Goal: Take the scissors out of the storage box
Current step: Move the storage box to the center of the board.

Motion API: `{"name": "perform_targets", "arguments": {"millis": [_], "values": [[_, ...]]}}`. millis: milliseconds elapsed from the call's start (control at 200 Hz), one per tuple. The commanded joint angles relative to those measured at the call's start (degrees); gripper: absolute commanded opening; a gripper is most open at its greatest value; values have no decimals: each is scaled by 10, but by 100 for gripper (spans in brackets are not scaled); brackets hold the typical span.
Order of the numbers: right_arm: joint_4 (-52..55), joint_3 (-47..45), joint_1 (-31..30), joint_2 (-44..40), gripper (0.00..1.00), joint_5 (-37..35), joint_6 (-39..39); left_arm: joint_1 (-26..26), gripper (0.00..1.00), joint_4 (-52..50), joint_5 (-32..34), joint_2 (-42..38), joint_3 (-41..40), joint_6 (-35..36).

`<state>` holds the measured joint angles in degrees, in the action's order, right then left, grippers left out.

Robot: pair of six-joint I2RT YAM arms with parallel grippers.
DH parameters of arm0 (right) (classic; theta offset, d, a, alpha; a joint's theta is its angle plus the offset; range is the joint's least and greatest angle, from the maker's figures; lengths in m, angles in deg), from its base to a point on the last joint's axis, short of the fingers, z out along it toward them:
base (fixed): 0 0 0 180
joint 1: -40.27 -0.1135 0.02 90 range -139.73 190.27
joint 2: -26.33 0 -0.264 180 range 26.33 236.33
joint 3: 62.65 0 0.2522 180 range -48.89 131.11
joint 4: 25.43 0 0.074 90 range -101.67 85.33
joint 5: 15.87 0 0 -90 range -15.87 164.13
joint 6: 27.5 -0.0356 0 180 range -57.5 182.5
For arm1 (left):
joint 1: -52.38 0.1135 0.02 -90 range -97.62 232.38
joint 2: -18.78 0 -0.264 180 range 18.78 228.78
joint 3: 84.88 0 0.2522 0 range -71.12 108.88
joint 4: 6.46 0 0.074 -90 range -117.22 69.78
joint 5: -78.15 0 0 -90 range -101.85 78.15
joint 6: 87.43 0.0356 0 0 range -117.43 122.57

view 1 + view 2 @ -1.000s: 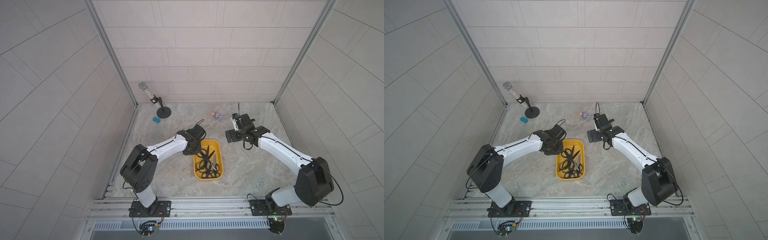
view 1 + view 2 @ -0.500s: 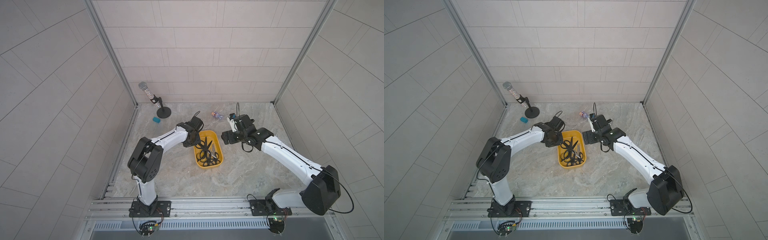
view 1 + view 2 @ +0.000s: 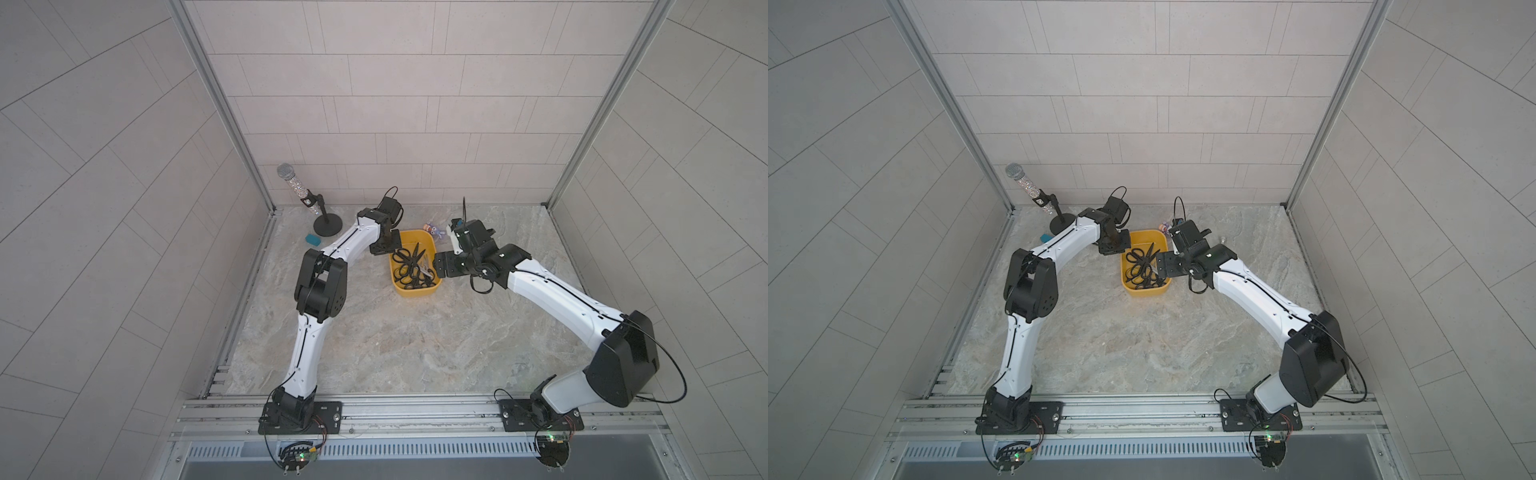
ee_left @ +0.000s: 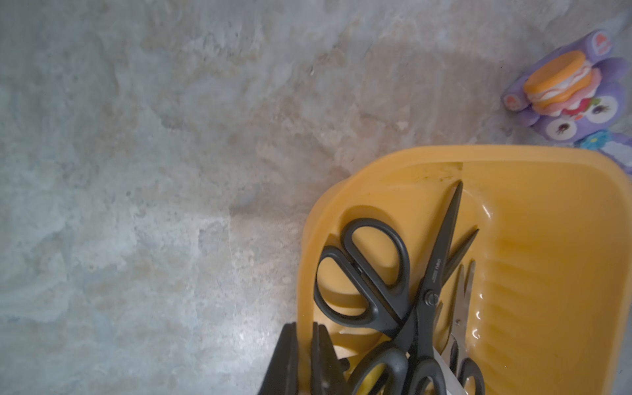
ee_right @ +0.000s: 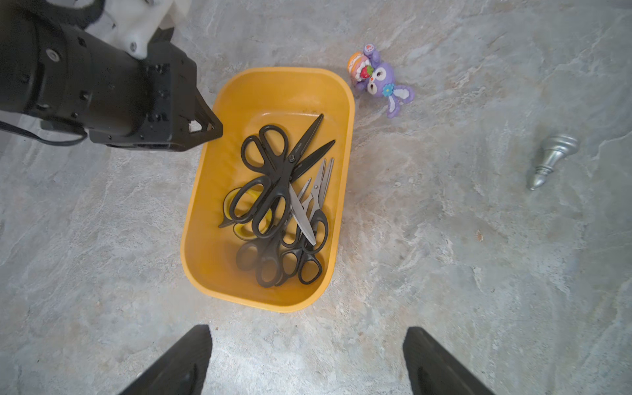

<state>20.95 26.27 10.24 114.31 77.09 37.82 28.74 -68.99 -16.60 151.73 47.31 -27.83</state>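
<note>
The storage box (image 3: pixel 415 291) (image 3: pixel 1144 291) is a mustard-yellow tray near the back middle of the table. Several scissors (image 5: pixel 273 191) (image 3: pixel 409 266) lie heaped inside, mostly with black handles. One pair with yellow-and-black handles (image 5: pixel 244 232) lies underneath. My left gripper (image 4: pixel 304 328) (image 3: pixel 386 250) is shut on the box's left wall (image 4: pixel 304 273), one finger inside and one outside. My right gripper (image 5: pixel 307 331) (image 3: pixel 442 266) hangs open with nothing in it, over the table just right of the box's right rim (image 5: pixel 260 302).
A purple toy figure (image 5: pixel 379 80) (image 3: pixel 434 230) lies just behind the box. A silver chess-like piece (image 5: pixel 552 157) lies to the right. A glittery microphone on a stand (image 3: pixel 307 199) and a small blue block (image 3: pixel 312 239) sit at the back left. Tiled walls enclose the table.
The left gripper has pulled the box toward the back wall, still clamped on its wall. The right gripper has moved in toward the box's right side and narrowed slightly.
</note>
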Motion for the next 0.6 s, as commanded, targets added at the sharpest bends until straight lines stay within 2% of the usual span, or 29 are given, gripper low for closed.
{"name": "perform_targets", "arguments": {"millis": [0, 185, 250, 355, 595], "values": [[21, 49, 5, 44, 89, -5, -24, 1, 0, -75, -4, 33, 55, 59], [35, 121, 4, 118, 80, 17, -62, 1, 0, -83, -21, 40, 85, 57], [51, 149, 3, 144, 77, 26, -76, 2, 17, -88, -17, 36, 92, 52], [82, 192, -9, 178, 74, 20, -84, 7, 34, -89, -15, 18, 94, 47], [93, 241, -25, 227, 72, 17, -155, 22, 42, -104, 41, -74, 55, 44]]}}
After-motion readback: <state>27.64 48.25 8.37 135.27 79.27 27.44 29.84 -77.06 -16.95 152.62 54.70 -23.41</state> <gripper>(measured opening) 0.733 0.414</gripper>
